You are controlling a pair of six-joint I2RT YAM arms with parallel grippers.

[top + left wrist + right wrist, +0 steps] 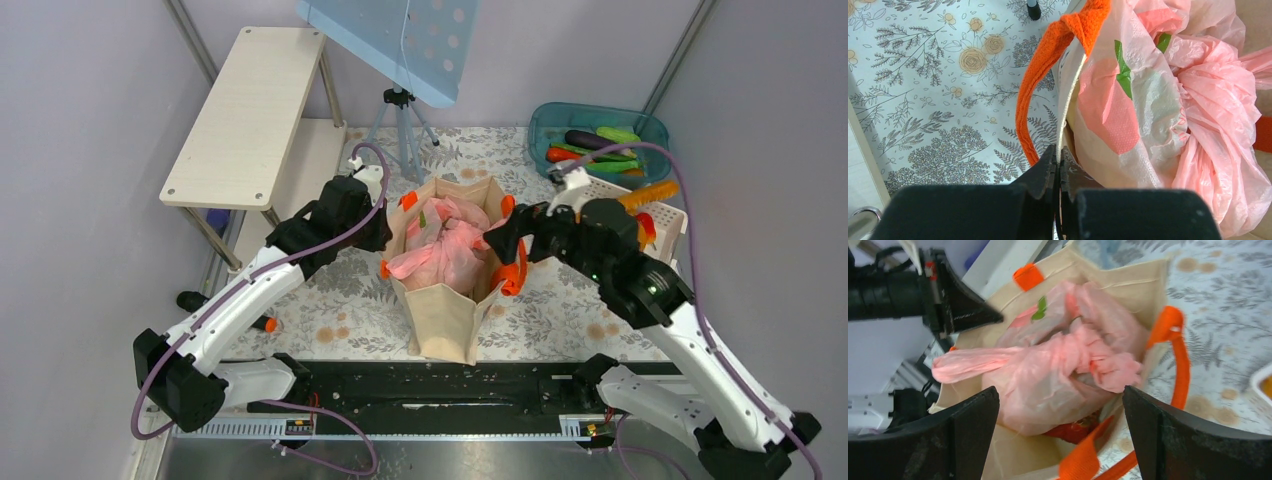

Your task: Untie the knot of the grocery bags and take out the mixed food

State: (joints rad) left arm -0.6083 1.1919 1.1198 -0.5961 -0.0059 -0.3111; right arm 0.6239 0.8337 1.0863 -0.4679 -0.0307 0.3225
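The pink grocery bag [447,243] sits knotted inside the beige tote [447,310], which stands upright near the middle of the floral-covered counter [560,310], closer to its near edge. The bag's twisted handles [1108,362] are bunched in a knot at the top, one loose tail [973,365] trailing toward the left arm. On the thin plastic a green leaf [1122,70] and a red [1073,430] shape are printed. The left gripper [1058,165] is clenched on the tote's rim [1068,115] beside its orange handle [1040,75]. The right gripper [1060,405] hangs spread wide above the knot, touching nothing. A teal bin [640,125] of toy vegetables rests at the far right corner.
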